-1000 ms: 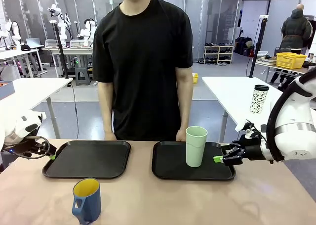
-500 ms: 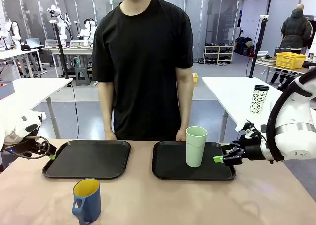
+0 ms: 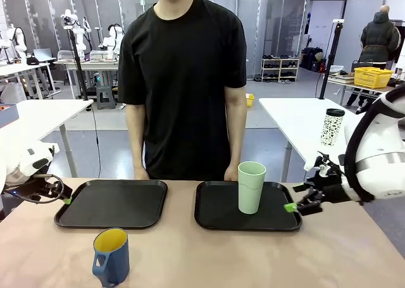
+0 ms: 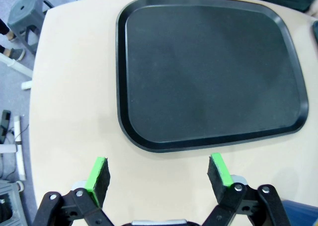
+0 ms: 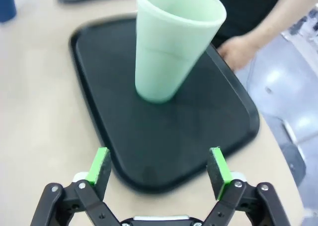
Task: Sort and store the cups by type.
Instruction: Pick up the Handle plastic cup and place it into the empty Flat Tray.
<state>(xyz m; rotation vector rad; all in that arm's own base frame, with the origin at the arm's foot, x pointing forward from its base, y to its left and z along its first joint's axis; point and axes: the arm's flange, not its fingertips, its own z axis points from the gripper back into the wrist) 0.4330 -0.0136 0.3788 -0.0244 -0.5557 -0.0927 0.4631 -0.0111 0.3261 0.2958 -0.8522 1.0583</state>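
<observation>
- We are counting 2 cups: tall mint-green tumbler [image 3: 251, 187] standing on 1 black tray [image 3: 218, 212], blue yellow-lined mug [image 3: 111, 256] on the table [image 3: 253, 256].
- We are seeing left gripper [image 4: 159, 169], right gripper [image 5: 159, 166] gaping empty.

The mint-green tumbler [image 3: 251, 188] looks like smooth matt plastic; the black tray [image 3: 215, 212] under it is matt, the tabletop [image 3: 253, 256] smooth.

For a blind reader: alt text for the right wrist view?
A pale mint-green tumbler stands upright on a black tray, beyond the open, empty right gripper. A person's hand is by the tray's far edge.
</observation>
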